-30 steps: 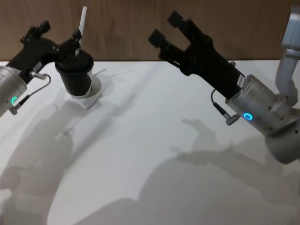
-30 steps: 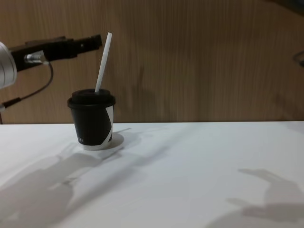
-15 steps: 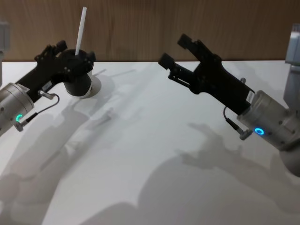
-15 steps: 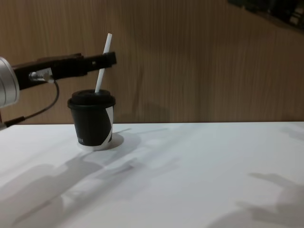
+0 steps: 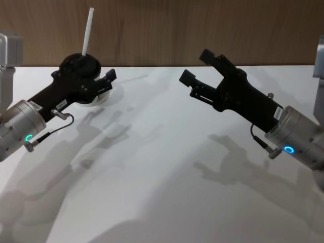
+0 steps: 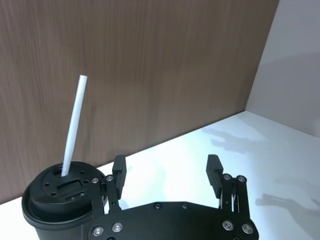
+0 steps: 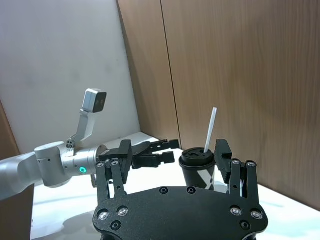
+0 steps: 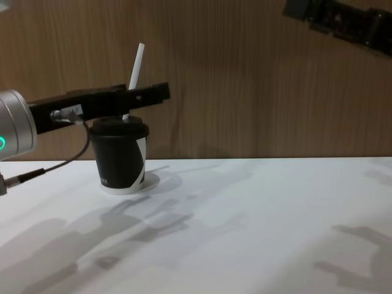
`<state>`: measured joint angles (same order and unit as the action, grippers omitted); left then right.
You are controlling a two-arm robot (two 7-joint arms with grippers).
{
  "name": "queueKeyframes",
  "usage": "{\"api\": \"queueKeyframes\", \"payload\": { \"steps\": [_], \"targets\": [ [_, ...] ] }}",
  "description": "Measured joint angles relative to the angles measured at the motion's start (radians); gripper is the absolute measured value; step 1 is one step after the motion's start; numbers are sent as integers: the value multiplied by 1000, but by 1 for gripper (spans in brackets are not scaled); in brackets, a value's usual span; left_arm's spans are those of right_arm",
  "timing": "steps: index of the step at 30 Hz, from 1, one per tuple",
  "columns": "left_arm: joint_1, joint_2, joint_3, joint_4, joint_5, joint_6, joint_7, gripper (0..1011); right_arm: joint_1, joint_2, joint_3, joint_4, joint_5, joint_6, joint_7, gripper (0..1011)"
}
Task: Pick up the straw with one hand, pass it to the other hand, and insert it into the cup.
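The black lidded cup (image 8: 120,160) stands at the table's far left, and the white straw (image 8: 135,72) rises from its lid, leaning slightly. My left gripper (image 5: 98,76) hovers open in front of the cup at lid height, holding nothing. In the left wrist view the cup (image 6: 52,202) and straw (image 6: 73,129) sit just outside one finger of the left gripper (image 6: 166,172). Above the table's middle right, my right gripper (image 5: 198,67) is open and empty, pointing toward the cup. From the right wrist, the right gripper (image 7: 173,150) frames the cup (image 7: 198,166) and straw (image 7: 210,128).
A wooden wall (image 5: 202,30) runs close behind the white table (image 5: 167,167). The left arm's thin cable (image 8: 43,171) hangs beside the cup. The right gripper (image 8: 334,21) shows high at the chest view's upper right.
The left gripper has dropped to lid height and slid rightward in front of the cup. The right gripper has come lower and nearer to me.
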<state>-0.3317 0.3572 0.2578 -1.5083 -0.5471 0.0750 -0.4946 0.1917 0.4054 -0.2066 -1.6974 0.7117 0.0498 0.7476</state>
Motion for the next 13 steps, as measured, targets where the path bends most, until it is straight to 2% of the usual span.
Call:
{"api": "queueKeyframes", "payload": {
  "steps": [13],
  "targets": [
    [5,2,13,0,-9,-3,-18,1003,-9,13,3,-3,-1,2,-2,1001]
  ]
}}
